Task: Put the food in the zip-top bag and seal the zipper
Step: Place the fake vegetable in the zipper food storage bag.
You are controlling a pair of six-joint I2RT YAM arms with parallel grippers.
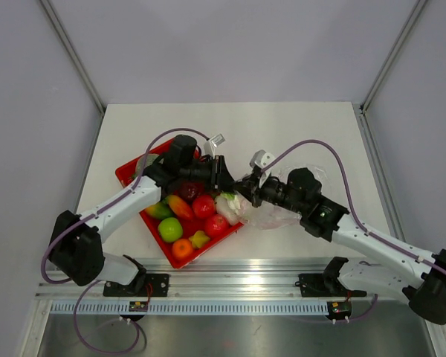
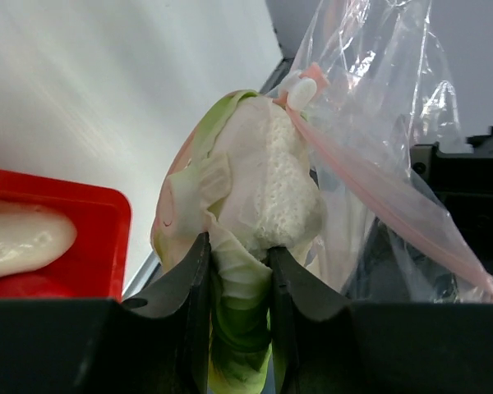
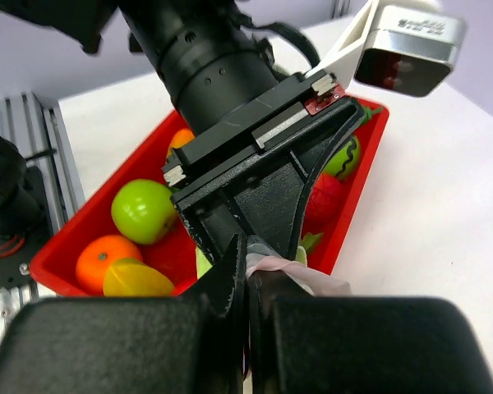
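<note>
My left gripper (image 2: 238, 256) is shut on a toy cauliflower (image 2: 259, 176), white with green leaves, gripping its green stalk. It holds it just off the right edge of the red tray (image 1: 129, 172), against the zip-top bag (image 2: 382, 107). The pinkish-red zipper (image 2: 370, 197) runs diagonally beside the cauliflower, a white slider (image 2: 301, 90) at its top end. My right gripper (image 3: 248, 275) is shut on the bag's pink edge (image 3: 304, 277), directly facing the left gripper (image 1: 224, 178). The rest of the clear bag (image 1: 286, 216) lies crumpled under the right arm. More food sits in the tray: a green apple (image 1: 170, 229), an orange (image 1: 182, 248), red fruits (image 1: 204, 206).
The red tray sits left of centre, partly under the left arm. A metal rail (image 1: 238, 286) runs along the near table edge, with both arm bases on it. The left arm's white wrist camera (image 3: 407, 49) hangs above the tray's far end. Grey walls enclose the table.
</note>
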